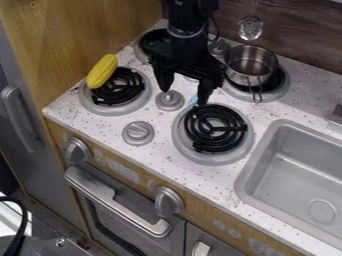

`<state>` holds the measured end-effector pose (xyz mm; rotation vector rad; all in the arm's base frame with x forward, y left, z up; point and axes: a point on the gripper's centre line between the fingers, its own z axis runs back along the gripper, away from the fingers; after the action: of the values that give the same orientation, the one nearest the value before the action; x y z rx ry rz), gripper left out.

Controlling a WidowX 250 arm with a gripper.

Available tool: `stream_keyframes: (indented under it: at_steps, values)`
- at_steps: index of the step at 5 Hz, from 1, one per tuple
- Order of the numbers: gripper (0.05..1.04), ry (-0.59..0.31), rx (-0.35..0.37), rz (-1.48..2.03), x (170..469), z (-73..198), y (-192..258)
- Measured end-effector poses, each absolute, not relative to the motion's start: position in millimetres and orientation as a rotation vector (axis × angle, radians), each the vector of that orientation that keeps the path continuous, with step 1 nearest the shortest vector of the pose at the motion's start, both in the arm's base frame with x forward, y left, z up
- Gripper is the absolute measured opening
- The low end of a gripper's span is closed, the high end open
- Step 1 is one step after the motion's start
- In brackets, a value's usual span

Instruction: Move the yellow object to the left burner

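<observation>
Yellow corn cob (102, 71): lying aslant at the outer, far side of the left burner (125, 91), lapping over grey ring and black coil. Observed to slope from near the wooden side panel (70, 35) down toward the front of the speckled desk (200, 175).

Noted the tool (184, 95) over the middle of the desk, fingers spread well apart, well to the right of the cob. Seen with one fingertip just behind the small centre knob (169, 100), the other near a light-blue piece (194, 100) and the far edge of the front right burner (212, 133). Cannot tell exact height above the desk.

Recorded behind: a rear left burner (143, 49), partly hidden by the black arm (187, 42); a metal pot (251, 62) on the rear right burner (277, 91), handle toward the front. Logged also: a grey sink (270, 150) at right, and a flat round knob (138, 133) between the front burners.
</observation>
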<state>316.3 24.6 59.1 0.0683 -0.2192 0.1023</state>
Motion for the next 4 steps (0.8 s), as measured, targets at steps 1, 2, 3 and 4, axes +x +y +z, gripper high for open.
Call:
stream_keyframes:
  at_steps: [1, 2, 3, 4]
  values:
    - [0.998, -0.185, 0.067, 0.101, 311.6, 49.7, 23.8]
    - [0.998, -0.202, 0.063, 0.189, 323.9, 52.9, 57.8]
    - [0.998, -0.229, 0.104, 0.282, 336.1, 59.0, 106.9]
    - [0.998, -0.25, 0.143, 0.362, 343.6, 60.4, 149.3]
